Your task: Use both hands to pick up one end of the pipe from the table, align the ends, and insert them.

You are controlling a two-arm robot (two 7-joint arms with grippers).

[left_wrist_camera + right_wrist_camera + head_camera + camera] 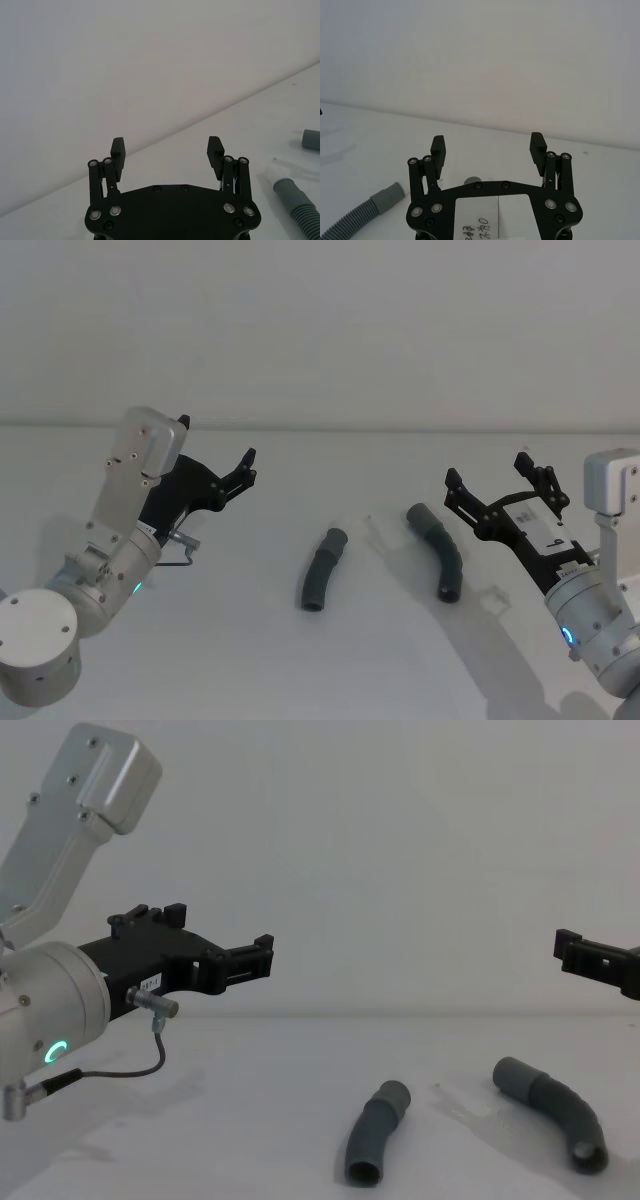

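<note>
Two pipe pieces down there: the left pipe piece [322, 570] and the right pipe piece [443, 550]. Two grippers up, the left gripper [167, 147] and the right gripper [487, 142], with two fingers [118, 150] apiece. One counter [250, 650] beneath.

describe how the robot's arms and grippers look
Both arms are silver with thick cylindrical wrists. The left gripper and right gripper are black and two-fingered. The left wrist has a green ring light and thin dark cable; the right gripper bears a handwritten white label.
</note>
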